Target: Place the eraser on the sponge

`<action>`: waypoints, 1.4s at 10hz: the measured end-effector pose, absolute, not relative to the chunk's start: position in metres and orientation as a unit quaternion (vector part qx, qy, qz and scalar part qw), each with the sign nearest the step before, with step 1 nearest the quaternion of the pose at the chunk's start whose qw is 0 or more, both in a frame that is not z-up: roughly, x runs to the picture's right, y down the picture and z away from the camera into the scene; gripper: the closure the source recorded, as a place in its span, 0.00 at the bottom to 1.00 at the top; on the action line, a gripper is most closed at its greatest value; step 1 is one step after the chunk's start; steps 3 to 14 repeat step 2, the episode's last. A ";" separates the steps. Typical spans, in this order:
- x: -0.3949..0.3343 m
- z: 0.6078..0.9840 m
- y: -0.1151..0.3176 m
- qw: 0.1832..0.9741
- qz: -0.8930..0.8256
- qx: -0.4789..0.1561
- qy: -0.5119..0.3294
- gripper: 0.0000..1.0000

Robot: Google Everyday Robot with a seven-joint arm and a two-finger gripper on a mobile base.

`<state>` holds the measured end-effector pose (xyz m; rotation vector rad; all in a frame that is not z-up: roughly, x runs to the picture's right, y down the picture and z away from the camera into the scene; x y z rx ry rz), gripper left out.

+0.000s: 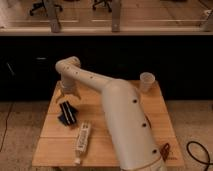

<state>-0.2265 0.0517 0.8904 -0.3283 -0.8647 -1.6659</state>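
Observation:
My gripper (68,99) hangs over the left part of the wooden table (150,120), at the end of the white arm (120,115) that reaches in from the lower right. Its two fingers point down and are spread apart with nothing between them. Just below it lies a black oblong thing (66,113), flat on the table and angled; it looks like the eraser. I cannot make out a separate sponge; it may be under or beside the black thing.
A clear plastic bottle (82,137) lies on its side near the table's front left. A translucent cup (146,81) stands at the back right corner. A black cable (197,150) lies on the floor to the right.

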 end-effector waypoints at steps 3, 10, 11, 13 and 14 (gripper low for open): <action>-0.217 0.889 0.043 0.598 -0.703 -0.134 -0.360 0.20; -0.217 0.889 0.043 0.598 -0.703 -0.134 -0.360 0.20; -0.217 0.889 0.043 0.598 -0.703 -0.134 -0.360 0.20; -0.217 0.889 0.043 0.598 -0.703 -0.134 -0.360 0.20; -0.217 0.889 0.043 0.598 -0.703 -0.134 -0.360 0.20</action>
